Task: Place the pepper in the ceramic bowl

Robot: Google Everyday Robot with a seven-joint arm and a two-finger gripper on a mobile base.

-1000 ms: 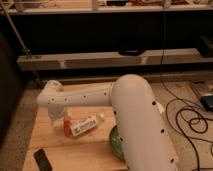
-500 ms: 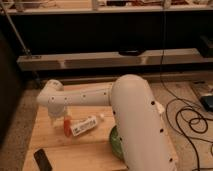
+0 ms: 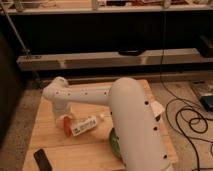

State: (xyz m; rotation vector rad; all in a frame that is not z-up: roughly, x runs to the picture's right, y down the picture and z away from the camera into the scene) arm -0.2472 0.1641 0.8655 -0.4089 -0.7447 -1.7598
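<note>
The white arm's wrist has shifted slightly to the right since the earlier frames, and every object on the worktop (image 3: 50, 145) lies where it was.

1. Gripper. The gripper (image 3: 62, 114) hangs below the wrist housing at the left end of the arm, over the left half of the worktop. Its tip is directly above the pepper, at or very near it. Contact cannot be confirmed, and the gripper is partly open.

2. Pepper. The pepper (image 3: 66, 125) is a small, slim, orange-red item with a chili shape. It lies on the bare wood, outside the bowl. It is just beside the capless end of the white tube (image 3: 85, 125), at the tube's 9 o'clock.

3. Ceramic bowl. The ceramic bowl (image 3: 114, 142) is glossy green. Only a sliver of its left rim shows, as the upper arm covers the rest. It sits at 4 o'clock from the pepper, apart from it.

4. Other items. A dark flat rectangular object (image 3: 42, 159) lies at 7 o'clock from the pepper, near the front edge. Black cables (image 3: 190, 120) loop on the floor at 3 o'clock from the worktop.
</note>
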